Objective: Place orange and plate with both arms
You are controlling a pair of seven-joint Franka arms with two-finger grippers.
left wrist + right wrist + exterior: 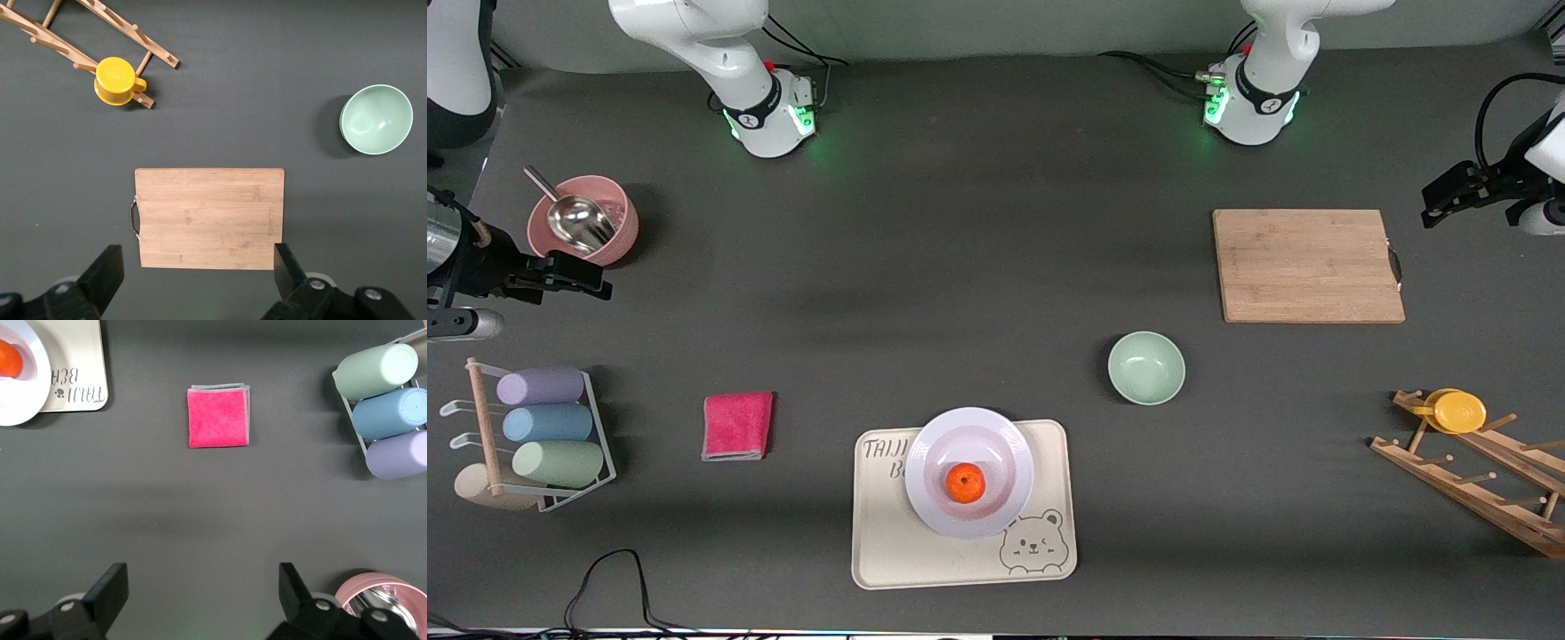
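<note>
The orange [965,483] lies in the middle of the white-lavender plate [1009,443]. The plate rests on the cream bear-print tray [889,551] near the front camera's edge of the table. The orange [8,359] and the plate [33,390] also show at the edge of the right wrist view. My left gripper [1440,200] is open and empty, over the table's edge at the left arm's end, beside the cutting board; its jaws [199,267] stand wide apart. My right gripper [596,283] is open and empty over the table beside the pink bowl; its jaws [203,587] stand wide apart.
A wooden cutting board [1307,265] and a pale green bowl [1146,367] lie toward the left arm's end. A wooden rack holds a yellow cup [1458,411]. A pink cloth [737,426], a pink bowl with a metal scoop [583,220] and a cup rack [543,436] are toward the right arm's end.
</note>
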